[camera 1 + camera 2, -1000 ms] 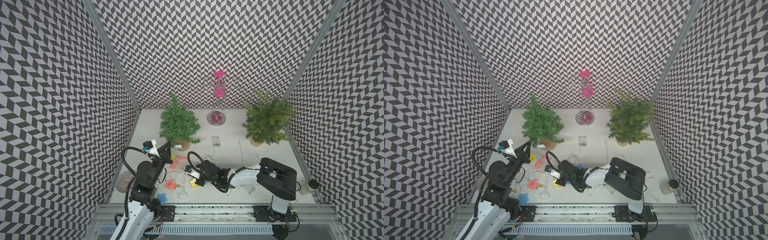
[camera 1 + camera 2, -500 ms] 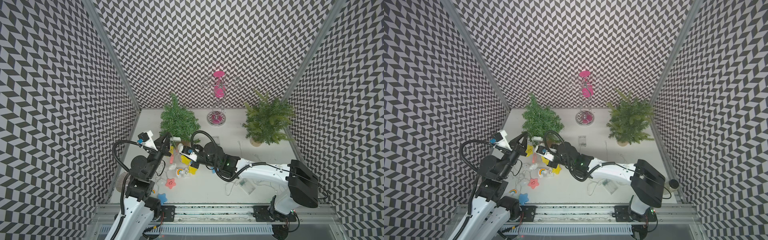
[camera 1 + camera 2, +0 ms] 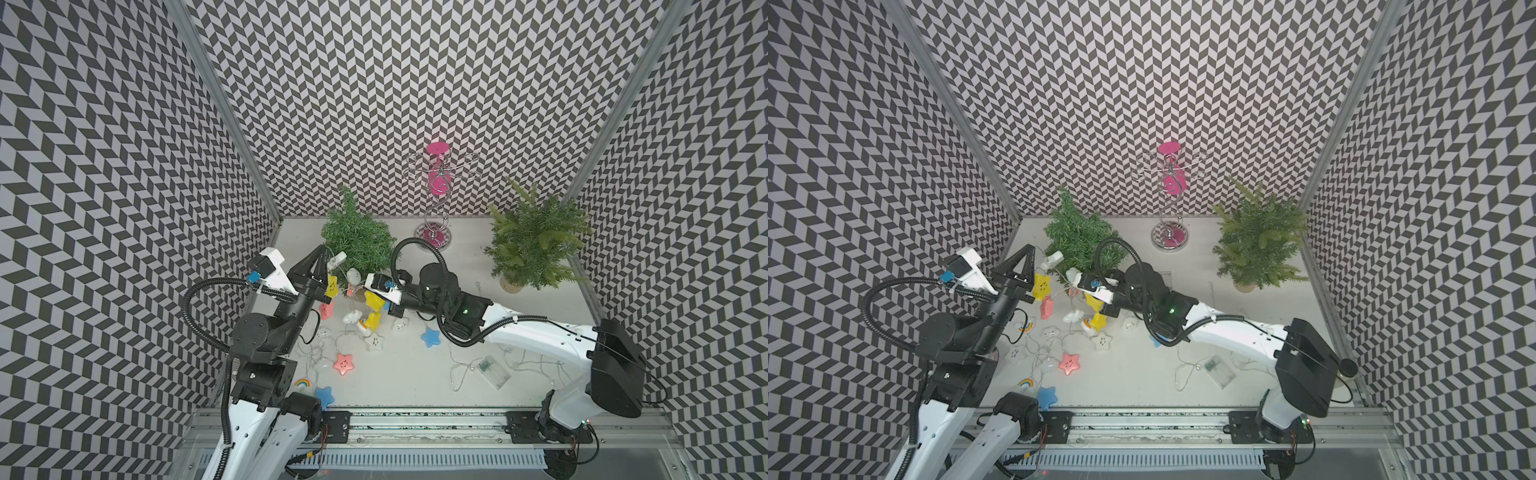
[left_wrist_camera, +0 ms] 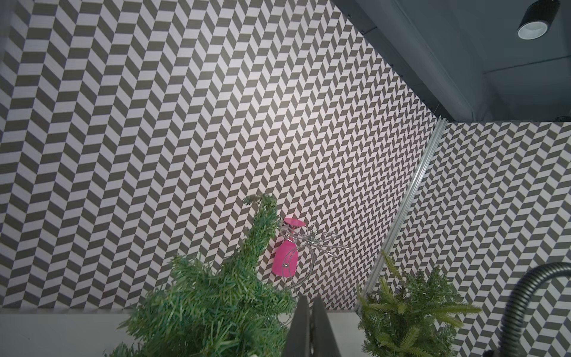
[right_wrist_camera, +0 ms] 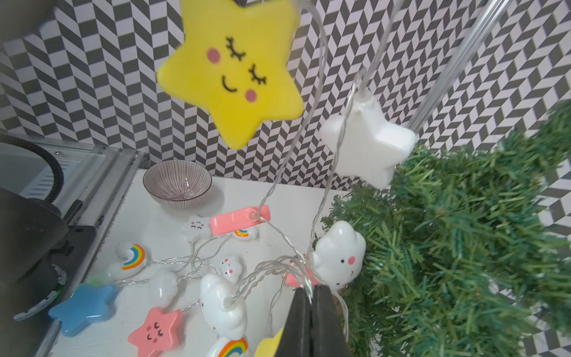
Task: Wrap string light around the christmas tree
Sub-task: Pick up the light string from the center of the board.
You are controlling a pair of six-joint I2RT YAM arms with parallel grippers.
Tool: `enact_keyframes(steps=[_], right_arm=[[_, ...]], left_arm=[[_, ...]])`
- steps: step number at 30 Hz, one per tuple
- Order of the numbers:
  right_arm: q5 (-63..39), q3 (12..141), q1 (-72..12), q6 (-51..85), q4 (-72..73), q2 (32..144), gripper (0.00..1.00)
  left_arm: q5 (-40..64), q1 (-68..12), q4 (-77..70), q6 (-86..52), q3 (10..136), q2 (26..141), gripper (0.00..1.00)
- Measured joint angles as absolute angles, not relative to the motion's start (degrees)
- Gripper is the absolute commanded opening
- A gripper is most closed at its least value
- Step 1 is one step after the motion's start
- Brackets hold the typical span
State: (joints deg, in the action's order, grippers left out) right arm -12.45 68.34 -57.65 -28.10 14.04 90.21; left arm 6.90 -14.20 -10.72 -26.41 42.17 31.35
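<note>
left gripper: jaws closed on the string light wire; yellow star and white star hang close by. right gripper: jaws pinched tight on the wire beside a cloud lamp. left arm rears up from lower left of frame, jaws tipped upward. right arm stretches raised from lower right. christmas tree upright, upper left of the desk. lifted strand slants between the jaws; the rest sprawls on the desk, trailing right to the battery box.
</note>
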Motion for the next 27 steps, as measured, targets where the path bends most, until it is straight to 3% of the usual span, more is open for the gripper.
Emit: enact_keyframes(steps=[15,27], right_arm=[[-17.43,82.15,-55.83,-34.46,8.05,90.87,0.0],[-18.61,103.26,-55.18,-38.39,1.3,103.81,0.0]], left_arm=[[0.51,-14.09,-10.9,-21.82,52.97,38.96,0.0],[-2.96,-10.2,-10.7,-19.51,58.43,45.08,0.0]])
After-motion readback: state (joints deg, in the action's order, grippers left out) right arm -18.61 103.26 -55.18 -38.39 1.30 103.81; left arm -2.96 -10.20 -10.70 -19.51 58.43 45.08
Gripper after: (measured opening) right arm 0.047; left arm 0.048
